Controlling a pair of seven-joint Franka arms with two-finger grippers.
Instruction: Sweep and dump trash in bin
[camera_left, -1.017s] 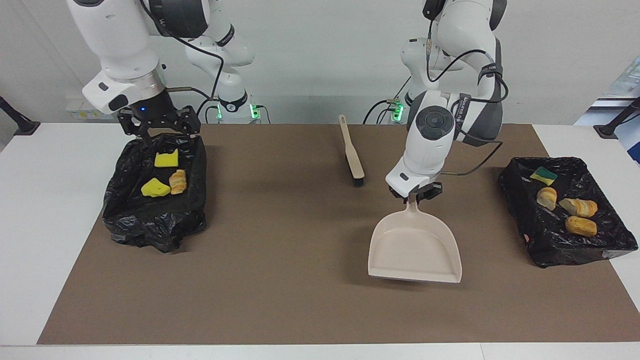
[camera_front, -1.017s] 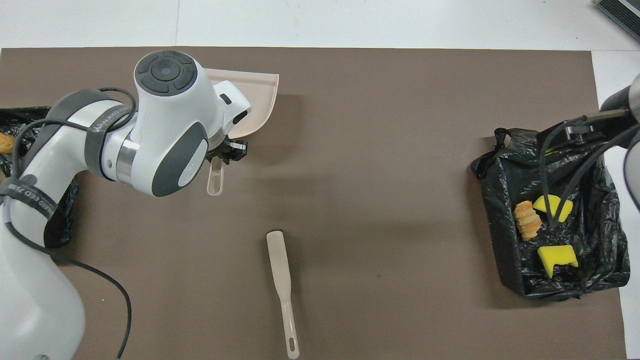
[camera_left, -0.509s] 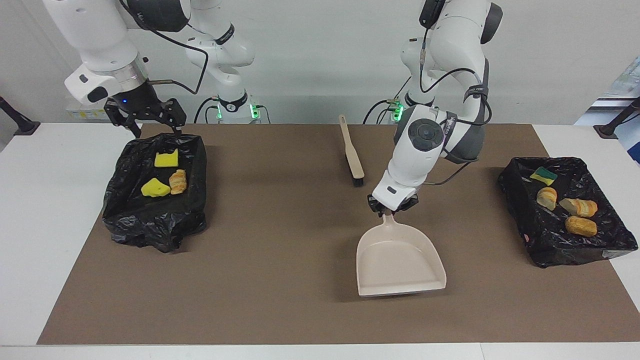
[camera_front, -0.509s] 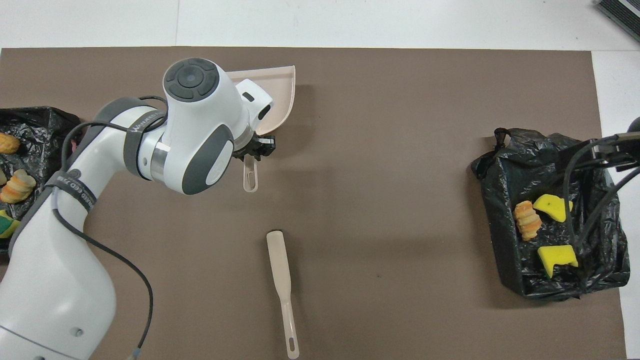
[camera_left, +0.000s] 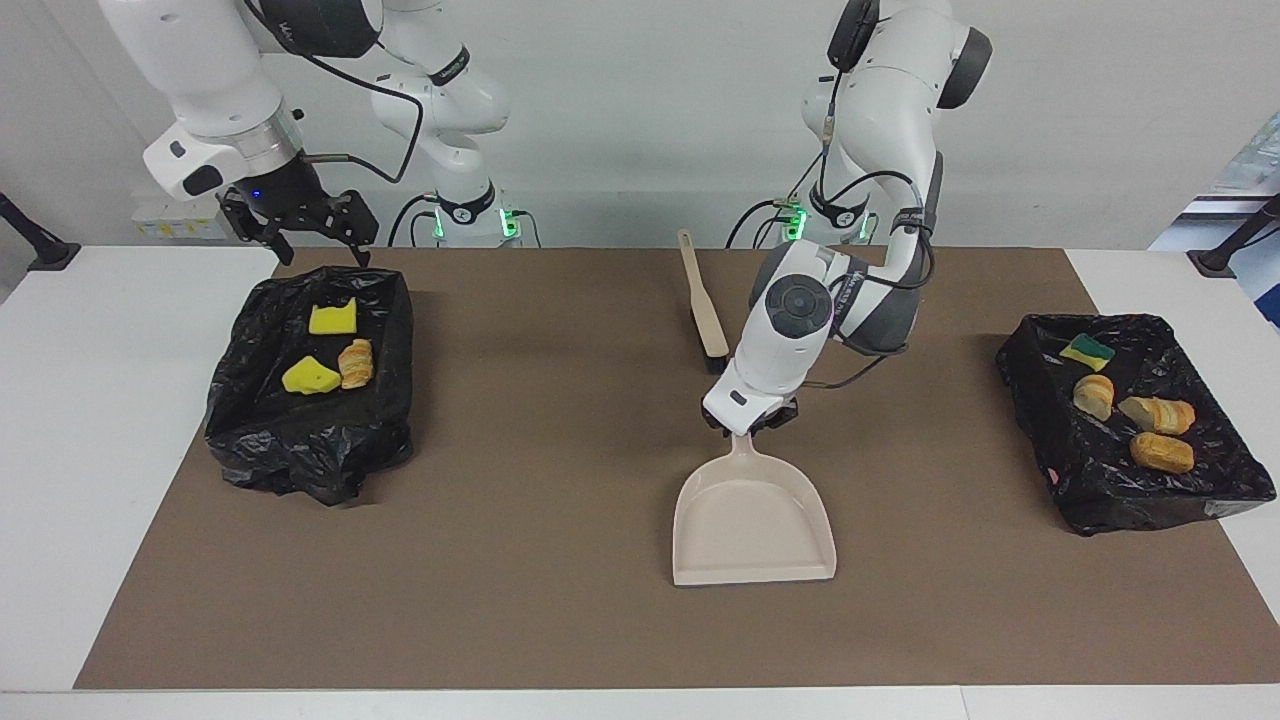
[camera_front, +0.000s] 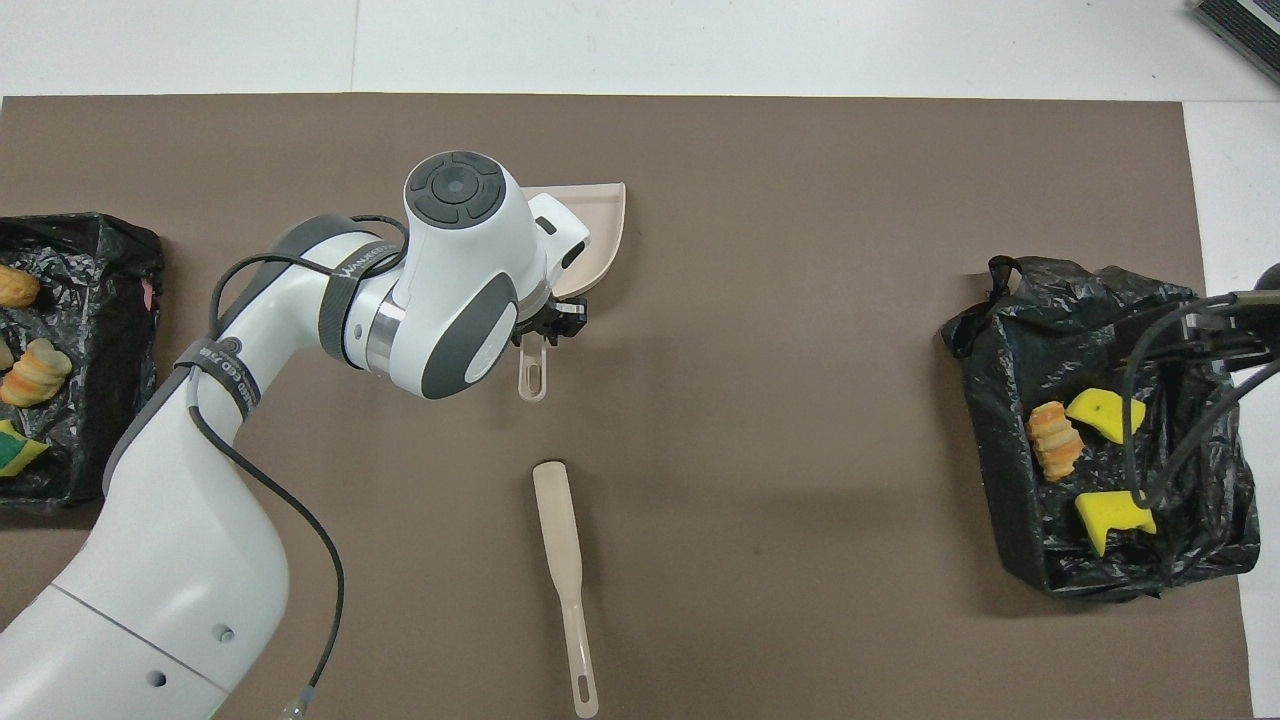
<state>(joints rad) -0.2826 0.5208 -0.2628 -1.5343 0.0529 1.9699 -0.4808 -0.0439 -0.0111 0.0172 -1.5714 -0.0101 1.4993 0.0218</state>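
The beige dustpan (camera_left: 755, 520) (camera_front: 603, 225) looks to rest flat on the brown mat near its middle, with nothing in it. My left gripper (camera_left: 745, 420) (camera_front: 545, 330) is at the dustpan's handle. The trash lies in two black-lined bins. The bin (camera_left: 250, 420) (camera_front: 1000, 500) at the right arm's end holds two yellow sponge scraps (camera_left: 333, 319) (camera_front: 1110, 510) and a bread lump (camera_left: 356, 362). The bin (camera_left: 1100, 500) at the left arm's end holds a green-backed sponge (camera_left: 1087, 351) and bread lumps (camera_left: 1160, 452). My right gripper (camera_left: 300, 225) hangs open above the first bin's edge nearest the robots.
The beige brush (camera_left: 703, 305) (camera_front: 562, 560) lies on the mat nearer to the robots than the dustpan, its black bristles partly hidden by my left arm. White table shows around the mat.
My left arm carried the dustpan toward the middle of the mat and lowered it. My right gripper still hangs above the bin's edge.
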